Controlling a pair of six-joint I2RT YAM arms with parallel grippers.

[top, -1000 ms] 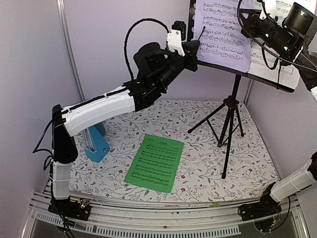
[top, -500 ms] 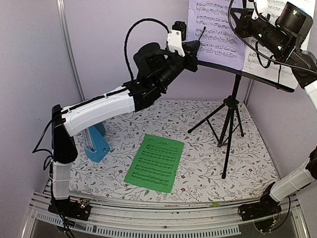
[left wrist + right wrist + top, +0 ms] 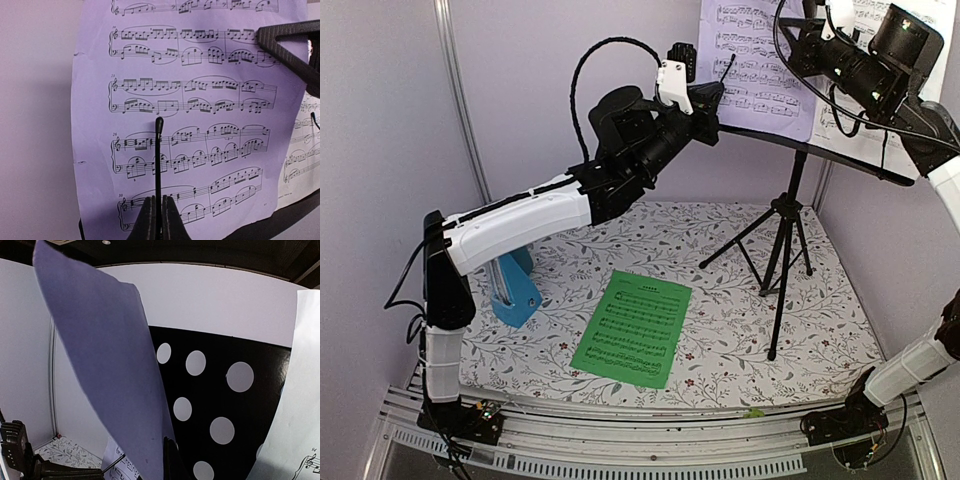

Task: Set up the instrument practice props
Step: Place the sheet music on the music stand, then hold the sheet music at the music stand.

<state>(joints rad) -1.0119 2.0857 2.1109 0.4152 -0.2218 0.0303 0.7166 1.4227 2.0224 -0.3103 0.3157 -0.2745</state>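
Paper is going up on the music stand [image 3: 783, 235] at the far right, and that looks to be the step in hand. The right fingers [image 3: 172, 465] are pinched on a white page [image 3: 760, 60] near its top edge, holding it in front of the stand's black panel [image 3: 225, 390] with its round holes. The left fingers [image 3: 170, 220] are closed tight on a thin black wire [image 3: 158, 165] that stands upright in front of the page at the panel's left end; it is most likely the stand's page holder. A second white page [image 3: 855, 125] sits further right on the stand.

Down on the tabletop [image 3: 720, 300], a green page [image 3: 632, 328] lies flat in the near middle. The blue metronome [image 3: 518, 290] stands at the left, partly behind the left arm.

Next, I'd guess, the white page needs to settle on the bottom lip with the wire lying across it before either grip lets go. After that the green page wants fetching.
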